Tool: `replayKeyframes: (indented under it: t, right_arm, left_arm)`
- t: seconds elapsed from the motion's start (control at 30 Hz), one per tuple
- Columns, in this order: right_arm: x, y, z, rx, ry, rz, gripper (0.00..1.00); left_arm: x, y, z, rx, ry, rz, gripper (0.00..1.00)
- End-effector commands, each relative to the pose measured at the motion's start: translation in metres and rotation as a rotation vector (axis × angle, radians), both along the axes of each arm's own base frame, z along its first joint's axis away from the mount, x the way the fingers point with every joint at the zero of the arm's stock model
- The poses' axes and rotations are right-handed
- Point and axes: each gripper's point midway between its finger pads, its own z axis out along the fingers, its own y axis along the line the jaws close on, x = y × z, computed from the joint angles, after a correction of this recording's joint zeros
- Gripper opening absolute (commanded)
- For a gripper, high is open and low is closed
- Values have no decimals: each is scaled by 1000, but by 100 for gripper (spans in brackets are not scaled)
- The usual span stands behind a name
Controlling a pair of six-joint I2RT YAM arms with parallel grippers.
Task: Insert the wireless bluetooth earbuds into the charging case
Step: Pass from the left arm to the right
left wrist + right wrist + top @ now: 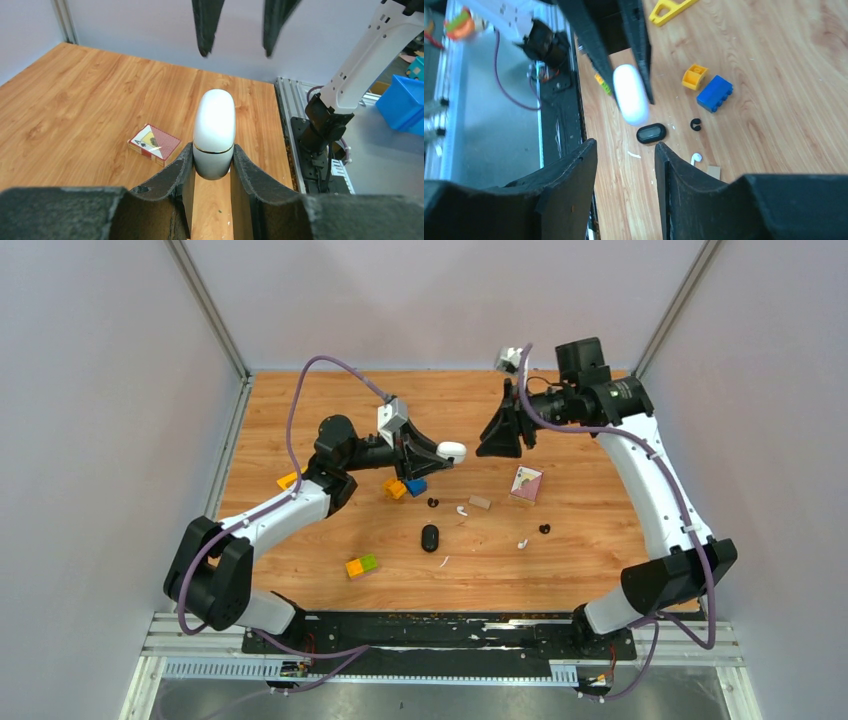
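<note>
The left gripper [212,152] is clamped tight on the white charging case [214,125] and holds it up off the table. The rounded lid end points toward the right gripper [625,150], whose jaws stand apart and empty just short of the case. The lid looks closed — a thin seam rings the shell just above the left fingers.

The shell is glossy, hard and light, so it will probably twist under a sideways push. Gripping the flat sides below the seam leaves the lid free to flip.

On the wood below lie one white earbud [461,510], another white earbud [522,542], one black earbud [432,502] and another black earbud [544,529]. They are tiny and smooth, and easily flicked away.

A black oval case [430,538] lies among them — perhaps a second charger, too small to be sure.
</note>
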Motion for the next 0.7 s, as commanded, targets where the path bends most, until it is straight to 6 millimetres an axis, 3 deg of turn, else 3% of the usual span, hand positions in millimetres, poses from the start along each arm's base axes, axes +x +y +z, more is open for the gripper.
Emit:
replayKeyframes:
  t: [0.0,0.37,0.57,0.67]
  right_arm:
    - [-17,12,-10,-133,-176,126,47]
    - [-24,45,-31,-235,-164,228,55]
    - [-5,50,-40,-256,-108,150,53]
    - [3,52,-34,-228,-83,125,52]
  left_arm:
    - [-6,1,3,-8,-97,-40,0]
    - [-17,4,2,-27,-211,-73,0]
    - [-19,5,2,-34,-229,-78,0]
    - [-19,5,0,-33,-232,-78,0]
